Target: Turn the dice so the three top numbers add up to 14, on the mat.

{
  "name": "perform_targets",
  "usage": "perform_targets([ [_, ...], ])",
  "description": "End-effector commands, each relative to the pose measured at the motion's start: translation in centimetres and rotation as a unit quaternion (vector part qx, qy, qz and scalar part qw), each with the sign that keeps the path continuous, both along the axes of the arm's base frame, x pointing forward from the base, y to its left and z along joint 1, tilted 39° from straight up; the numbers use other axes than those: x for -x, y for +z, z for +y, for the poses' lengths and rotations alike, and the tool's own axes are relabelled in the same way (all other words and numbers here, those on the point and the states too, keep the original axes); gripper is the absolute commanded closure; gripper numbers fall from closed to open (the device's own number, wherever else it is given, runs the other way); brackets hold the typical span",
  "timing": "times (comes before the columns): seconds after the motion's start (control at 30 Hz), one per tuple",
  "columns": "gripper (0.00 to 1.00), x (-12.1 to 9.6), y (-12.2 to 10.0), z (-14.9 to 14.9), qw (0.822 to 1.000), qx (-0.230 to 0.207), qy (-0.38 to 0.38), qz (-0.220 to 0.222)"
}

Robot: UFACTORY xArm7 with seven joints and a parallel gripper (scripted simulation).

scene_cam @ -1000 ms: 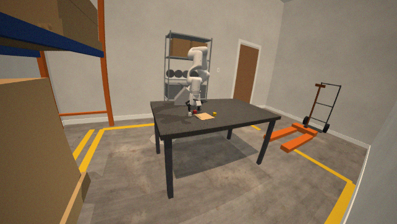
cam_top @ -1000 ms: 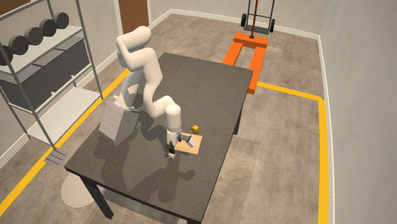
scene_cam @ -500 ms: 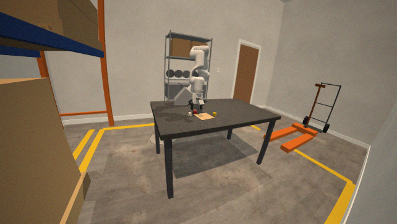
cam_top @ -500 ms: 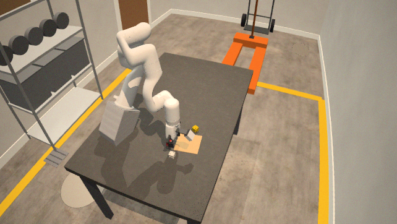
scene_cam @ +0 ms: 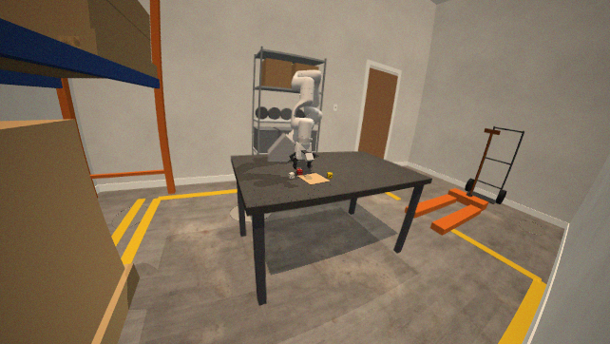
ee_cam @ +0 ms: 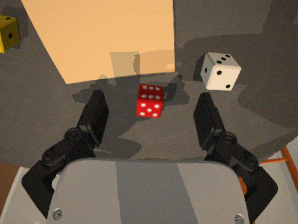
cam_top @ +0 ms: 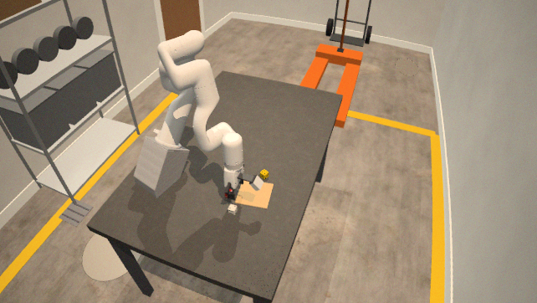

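Observation:
A tan mat (cam_top: 261,198) (scene_cam: 317,180) (ee_cam: 100,16) lies flat on the dark table. A red die (scene_cam: 299,171) (ee_cam: 150,100) sits on the table just off the mat's near edge. A white die (cam_top: 232,208) (scene_cam: 291,175) (ee_cam: 221,71) lies on the table a little further from the mat. A yellow die (cam_top: 264,174) (scene_cam: 330,175) (ee_cam: 7,32) lies on the table beyond the mat's left side. My gripper (cam_top: 229,196) (scene_cam: 300,167) (ee_cam: 151,102) is open, pointing down, with one finger on each side of the red die and gaps between them.
The dark table (cam_top: 276,117) (scene_cam: 371,178) carries the arm's grey base block (cam_top: 159,169). A metal shelf rack (cam_top: 50,84) stands off the table's left side. An orange pallet jack (cam_top: 339,71) stands on the floor beyond it.

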State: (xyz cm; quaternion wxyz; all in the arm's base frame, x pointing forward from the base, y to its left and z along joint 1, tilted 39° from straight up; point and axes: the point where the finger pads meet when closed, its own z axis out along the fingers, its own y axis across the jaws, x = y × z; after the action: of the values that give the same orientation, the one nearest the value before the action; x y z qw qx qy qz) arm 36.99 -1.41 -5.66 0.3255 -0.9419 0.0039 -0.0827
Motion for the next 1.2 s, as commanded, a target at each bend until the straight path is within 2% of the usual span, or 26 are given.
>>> perform_targets([
  [0.0,0.0,-0.1,0.0,-0.1,1.0,0.001,-0.001,-0.001],
  [0.8,0.0,-0.3,0.3,0.2,1.0,0.001,-0.001,-0.001],
  [0.97,0.0,-1.3,1.5,1.5,1.0,0.001,-0.001,-0.001],
  [1.17,0.0,-3.4,4.2,4.3,1.0,0.001,-0.001,-0.001],
])
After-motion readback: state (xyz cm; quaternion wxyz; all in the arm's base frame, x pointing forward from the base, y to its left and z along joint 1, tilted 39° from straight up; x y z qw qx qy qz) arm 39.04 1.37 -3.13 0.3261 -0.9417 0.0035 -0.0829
